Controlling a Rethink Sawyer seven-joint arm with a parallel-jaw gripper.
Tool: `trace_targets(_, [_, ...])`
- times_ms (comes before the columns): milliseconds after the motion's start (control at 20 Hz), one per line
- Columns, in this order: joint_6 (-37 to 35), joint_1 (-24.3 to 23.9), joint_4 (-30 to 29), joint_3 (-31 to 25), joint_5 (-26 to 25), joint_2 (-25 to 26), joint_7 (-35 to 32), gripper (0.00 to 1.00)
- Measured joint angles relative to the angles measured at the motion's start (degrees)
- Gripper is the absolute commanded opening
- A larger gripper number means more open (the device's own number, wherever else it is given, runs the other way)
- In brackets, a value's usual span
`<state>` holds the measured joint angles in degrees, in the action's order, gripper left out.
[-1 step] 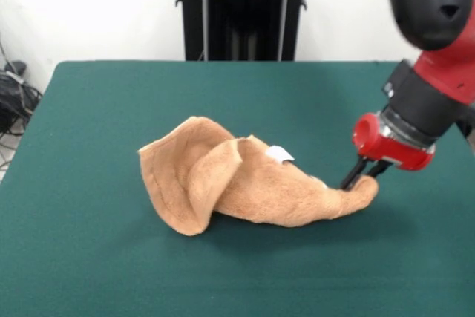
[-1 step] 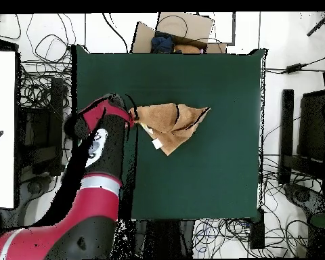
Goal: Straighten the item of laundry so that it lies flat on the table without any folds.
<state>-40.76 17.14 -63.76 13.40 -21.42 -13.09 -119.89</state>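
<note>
The towel is seen crumpled and folded over itself on the green table, its white tag turned up. One drawn-out corner is pinched between the fingers of the gripper — the bunched bulk is spread away from it, toward mid-table.

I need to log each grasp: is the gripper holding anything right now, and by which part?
The gripper holds the towel by its narrow, pulled-out end, lifted slightly off the table.
</note>
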Motion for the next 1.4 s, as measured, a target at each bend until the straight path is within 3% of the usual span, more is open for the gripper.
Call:
trace_targets(300, [2.01,4.64,-1.09,2.19,-0.78,0.12,-0.01,0.00])
trace_targets(750, [10.75,10.55,-3.36,7.61,-0.76,1.94,-0.74,0.00])
trace_targets(1400, [21.69,12.91,-6.52,13.20,2.42,5.68,-1.13,0.00])
